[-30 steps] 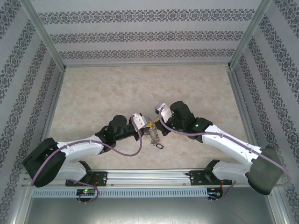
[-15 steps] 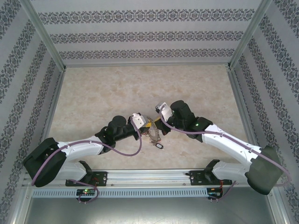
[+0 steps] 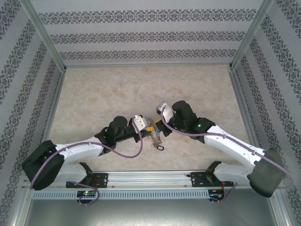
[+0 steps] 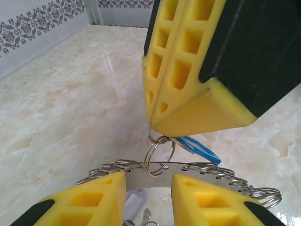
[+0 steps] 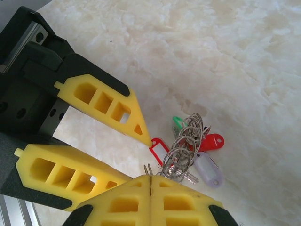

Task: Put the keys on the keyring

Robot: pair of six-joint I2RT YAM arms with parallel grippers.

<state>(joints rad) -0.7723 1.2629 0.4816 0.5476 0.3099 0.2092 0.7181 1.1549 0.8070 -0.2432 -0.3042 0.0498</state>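
Near the middle of the tabletop (image 3: 103, 94), toward its near edge, the keyring (image 5: 181, 150) sits beneath two claws that meet tip to tip. The right claw (image 5: 150, 181) is clenched, pinching the small split ring of the blue key (image 4: 197, 147) just above the keyring's band. The left claw (image 4: 148, 188) is released. Its two fingers (image 4: 94, 200) are spread to either side of the band, and I cannot tell if they touch it. The right claw's yellow fingers leave most of the keyring's band in view of the left wrist camera. In the right wrist view, four tags fan out from the keyring: one green (image 5: 177, 123), one red (image 5: 214, 141), one red-rimmed (image 5: 160, 151) and one lilac (image 5: 207, 170). Patterned walls (image 3: 150, 33) and two metal posts (image 3: 44, 35) enclose the tabletop.
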